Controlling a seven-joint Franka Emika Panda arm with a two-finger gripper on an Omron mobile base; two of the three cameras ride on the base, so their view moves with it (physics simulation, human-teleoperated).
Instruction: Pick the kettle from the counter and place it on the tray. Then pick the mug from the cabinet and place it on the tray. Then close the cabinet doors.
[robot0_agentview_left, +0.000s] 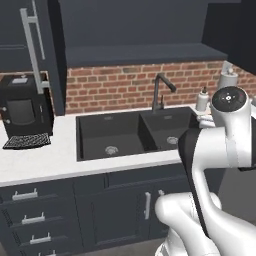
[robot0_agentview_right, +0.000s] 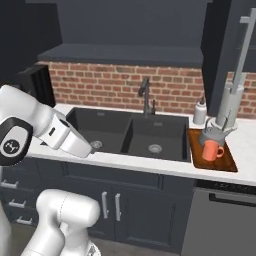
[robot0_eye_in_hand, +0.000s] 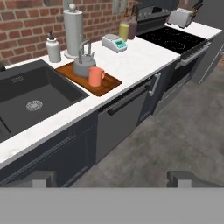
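Tray (robot0_eye_in_hand: 105, 85) on table (robot0_eye_in_hand: 131, 61): kettle (robot0_eye_in_hand: 84, 65), mug (robot0_eye_in_hand: 95, 76).
Mug apparently touching kettle; tool (robot0_eye_in_hand: 111, 178) spread apart, holding nothing.

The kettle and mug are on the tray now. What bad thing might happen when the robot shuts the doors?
1. The right door hangs open right above the kettle and mug; a low swing of the arm might knock them off the tray.
2. The paper towel roll stands just behind the tray and might tip.
3. The left door hangs open beside the coffee machine, so the arm might bump it.
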